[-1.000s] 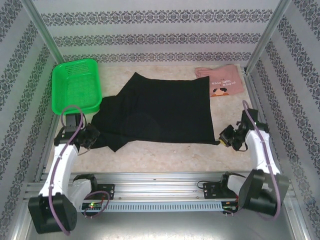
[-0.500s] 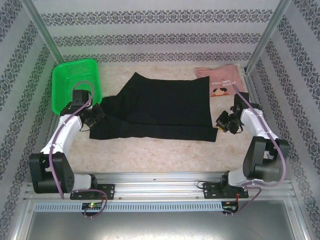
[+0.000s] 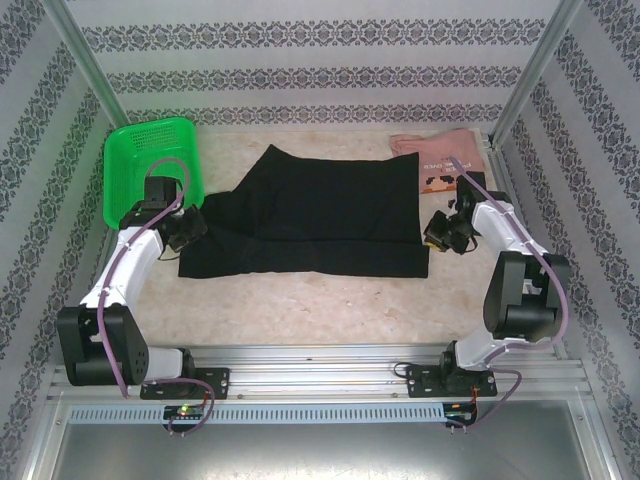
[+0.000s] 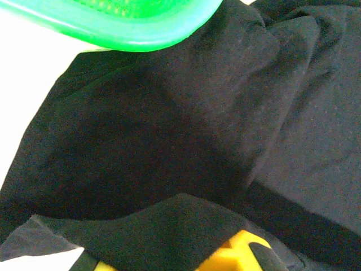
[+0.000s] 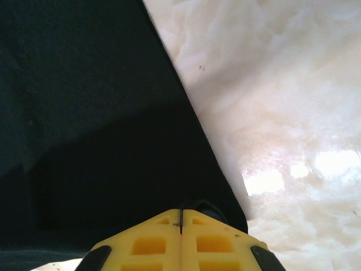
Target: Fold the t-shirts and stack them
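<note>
— Where do your t-shirts lie?
— Your black t-shirt (image 3: 320,215) lies mid tabletop (image 3: 300,300), and your pink t-shirt (image 3: 445,160) is at the far right corner. Your left gripper (image 3: 190,232) and right gripper (image 3: 432,232) each clench the black shirt's ends.

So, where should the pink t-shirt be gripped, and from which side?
Probably the near edge of the pink t-shirt, coming from the near side: it lies flat in the far right corner, so the walls crowd its far and right edges.

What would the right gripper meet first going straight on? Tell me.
The black t-shirt: the right gripper is shut on its edge, and its cloth lies directly ahead, the bare table beside it. Depth is unclear.
</note>
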